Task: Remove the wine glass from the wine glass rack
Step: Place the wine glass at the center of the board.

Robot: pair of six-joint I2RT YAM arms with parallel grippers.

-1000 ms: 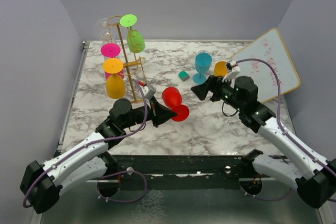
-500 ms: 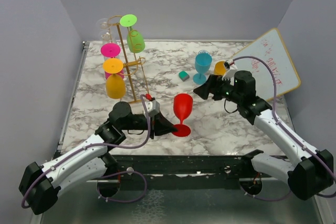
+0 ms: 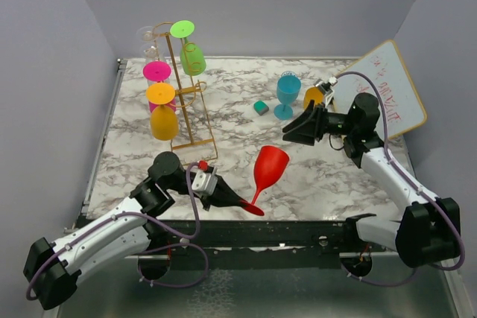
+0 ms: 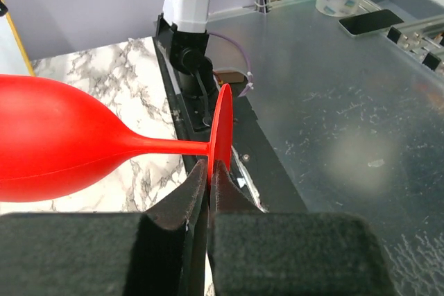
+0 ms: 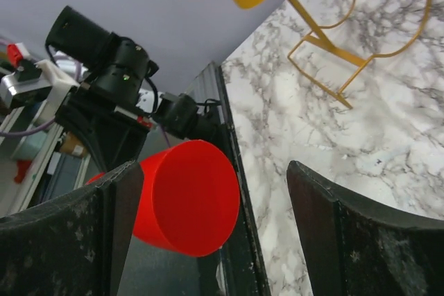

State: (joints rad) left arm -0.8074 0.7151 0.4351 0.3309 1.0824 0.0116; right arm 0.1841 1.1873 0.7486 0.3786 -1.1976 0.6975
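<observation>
The red wine glass (image 3: 270, 165) leans over the table's near edge, well away from the wine glass rack (image 3: 183, 88). My left gripper (image 3: 234, 200) is shut on the rim of its round foot (image 4: 223, 126), and the bowl (image 4: 55, 145) sticks out to the left in the left wrist view. On the gold rack still hang a green (image 3: 192, 58), a pink (image 3: 157, 72), an orange (image 3: 164, 121) and a clear glass (image 3: 148, 36). My right gripper (image 3: 289, 136) is open over mid-table, right of the red glass and not touching it. The right wrist view looks past that gripper (image 5: 215, 175) at the glass's mouth (image 5: 189, 197).
A blue glass (image 3: 288, 94), a small orange glass (image 3: 313, 97) and a teal block (image 3: 261, 107) stand at the back right. A whiteboard (image 3: 384, 91) leans against the right wall. The rack's wire base (image 5: 361, 60) sits on the marble, and the table's dark front rail (image 3: 298, 230) lies under the glass.
My left gripper has carried the red glass from mid-table toward the near edge. The right arm has stayed near the same spot, and its jaws have narrowed slightly.
</observation>
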